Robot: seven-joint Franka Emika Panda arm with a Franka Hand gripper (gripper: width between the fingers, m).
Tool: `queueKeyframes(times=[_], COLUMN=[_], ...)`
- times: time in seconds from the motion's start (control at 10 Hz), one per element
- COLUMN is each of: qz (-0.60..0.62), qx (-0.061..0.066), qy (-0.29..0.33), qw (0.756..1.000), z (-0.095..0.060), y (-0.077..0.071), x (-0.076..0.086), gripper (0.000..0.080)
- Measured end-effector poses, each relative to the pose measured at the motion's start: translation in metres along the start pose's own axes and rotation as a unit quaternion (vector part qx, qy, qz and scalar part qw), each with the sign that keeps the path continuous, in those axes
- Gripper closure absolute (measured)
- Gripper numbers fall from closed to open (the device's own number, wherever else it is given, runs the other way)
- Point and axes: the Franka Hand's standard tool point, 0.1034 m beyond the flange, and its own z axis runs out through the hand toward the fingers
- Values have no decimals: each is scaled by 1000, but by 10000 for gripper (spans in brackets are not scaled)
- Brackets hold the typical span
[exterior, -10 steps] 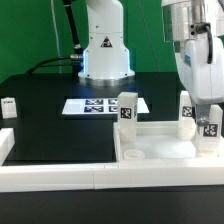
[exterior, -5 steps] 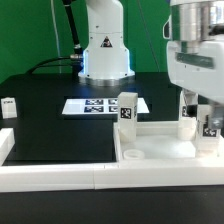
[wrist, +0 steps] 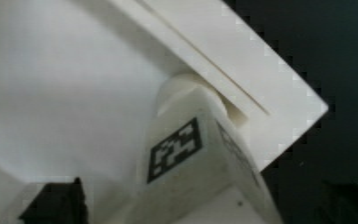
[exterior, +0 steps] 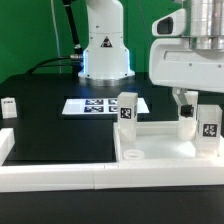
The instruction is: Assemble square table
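The white square table top [exterior: 160,146] lies at the exterior view's lower right, with an open socket [exterior: 133,156] at its near left corner. One tagged leg [exterior: 127,108] stands at its far left corner. A second tagged leg [exterior: 209,124] stands at the right, with another white piece [exterior: 186,112] partly hidden behind it. My gripper [exterior: 200,100] hangs open just above the right leg and holds nothing. In the wrist view the tagged leg [wrist: 197,150] lies below my gripper [wrist: 211,205], with a dark fingertip [wrist: 60,200] apart from it, over the top's rim [wrist: 247,70].
The long white border wall [exterior: 60,172] runs along the front and left. The marker board [exterior: 100,105] lies flat in the middle of the black table. A loose tagged leg [exterior: 9,107] lies at the far left. The robot base [exterior: 105,50] stands at the back.
My gripper has opened and let go of the right leg. The leg stays standing on the table top. Nothing else has moved.
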Motion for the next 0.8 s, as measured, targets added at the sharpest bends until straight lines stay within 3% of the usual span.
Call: queueKeyframes(times=[0.1,0.3,0.4,0.5,0.6,0.7,0.8], qz=[-99,-134,-125,-106,-72,-32,7], qx=[4,5,5,6,6,5,5], qy=[10,13,12,12,11,10,10], qw=[995,991,992,994,997,999,1000], z=[-2,-3,-2,-2,-2,-2,-1], y=[-3,-4,-4,-4,-4,-2,-1], x=[3,4,4,4,3,4,5], gripper=[150,150,243,425,425,509,509])
